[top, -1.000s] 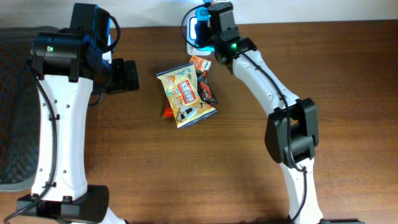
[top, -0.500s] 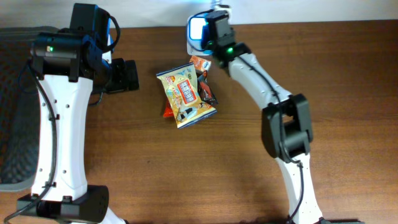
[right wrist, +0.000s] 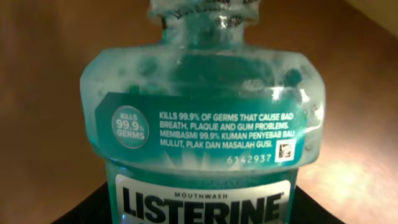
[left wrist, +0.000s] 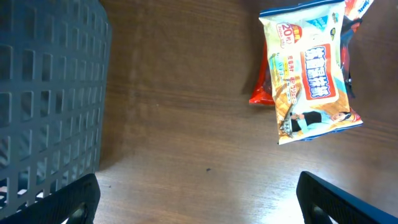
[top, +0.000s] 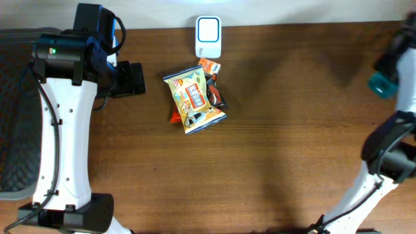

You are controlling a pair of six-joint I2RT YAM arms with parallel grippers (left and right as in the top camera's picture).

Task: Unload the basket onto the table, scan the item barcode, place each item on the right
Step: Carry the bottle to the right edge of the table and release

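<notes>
The mouthwash bottle (right wrist: 205, 124) held in the right end effector (right wrist: 199, 211) reads "LISTERINE", "MOUTHWASH", "KILLS 99.9% GERMS" and 6142937. Ahead of the left end effector (left wrist: 198, 199), the snack packet (left wrist: 308, 74) shows "20"; its other print is illegible.

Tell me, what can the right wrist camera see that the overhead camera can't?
Only the right wrist camera shows the words on the mouthwash bottle: its label about killing germs and the brand name. Only the overhead camera shows the white scanner, the pile of snack packets, the left arm and the dark basket. Both show the brown table and the bottle, but from above it is just a small teal blob at the end of the right arm.
</notes>
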